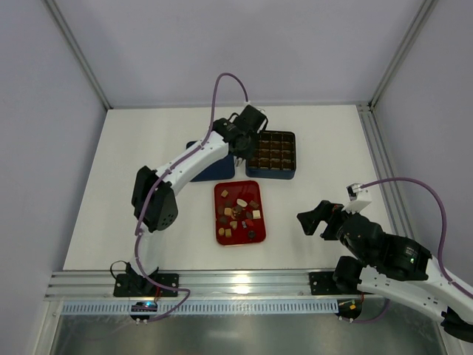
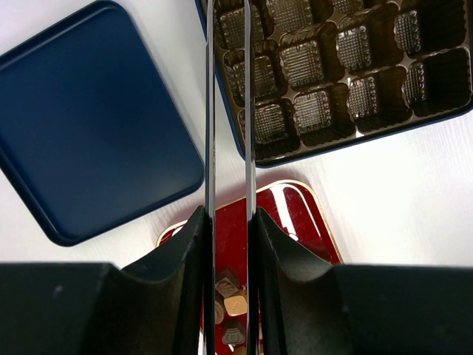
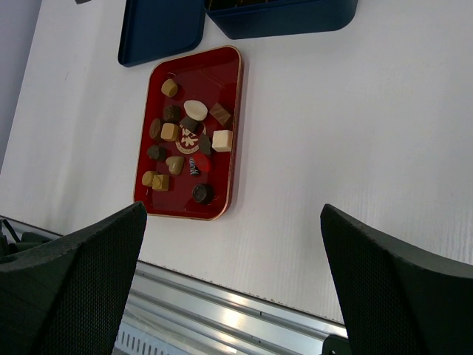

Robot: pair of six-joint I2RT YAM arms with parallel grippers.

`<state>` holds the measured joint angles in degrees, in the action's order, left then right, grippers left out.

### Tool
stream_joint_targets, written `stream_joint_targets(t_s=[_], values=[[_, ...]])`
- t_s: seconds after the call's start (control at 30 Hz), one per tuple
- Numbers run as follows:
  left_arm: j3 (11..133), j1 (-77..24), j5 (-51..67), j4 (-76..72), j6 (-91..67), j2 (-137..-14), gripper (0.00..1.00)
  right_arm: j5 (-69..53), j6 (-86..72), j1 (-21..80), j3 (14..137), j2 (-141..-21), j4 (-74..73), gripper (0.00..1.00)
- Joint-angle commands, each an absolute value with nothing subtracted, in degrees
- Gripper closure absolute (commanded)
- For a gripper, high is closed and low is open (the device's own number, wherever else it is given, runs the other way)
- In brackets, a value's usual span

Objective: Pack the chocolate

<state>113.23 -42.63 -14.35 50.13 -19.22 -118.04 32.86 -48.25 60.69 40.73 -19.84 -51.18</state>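
The left fingers [image 2: 174,259], matt black and finely pebbled, are filling the bottom of the left wrist view. They are carrying two thin bright blades [image 2: 210,111] standing a narrow slot apart. The blade tips are running off the top edge, so I cannot tell whether anything is pinched. At upper left a smooth dark blue rounded-square lid [image 2: 89,118] is lying flat on the white worktop [image 2: 399,192]. The chocolate [image 2: 235,303] is showing through the slot at the bottom, in the glossy red tray [image 2: 299,214]. Its square, round and oval pieces are lying scattered along the tray's length, pointing every way. At upper right the blue box [image 2: 325,66] is showing ribbed brown cells. The right fingers [image 3: 81,266] are gaping wide, gripping nothing.
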Motion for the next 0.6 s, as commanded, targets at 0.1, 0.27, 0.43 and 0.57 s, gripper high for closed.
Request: stream_joint_targets(t_s=[0.1,0.27,0.43,0.57], values=[[116.1,-42.45,-14.5,47.72,-18.46,-117.42,0.77,33.66,-48.78,61.0,41.75,-19.6,-50.54,0.0],[116.63,-42.45,-14.5,48.25,-17.93,-117.25,0.72,33.57,-48.6,61.0,41.75,-19.86,-50.36,0.0],[117.51,-42.45,-14.68,48.87,-17.67,-117.07,0.66,33.66,-48.69,61.0,42.01,-19.78,-50.54,0.0],[117.95,-42.45,-14.68,49.13,-17.58,-116.98,0.65,33.66,-48.52,61.0,42.27,-19.86,-50.54,0.0]])
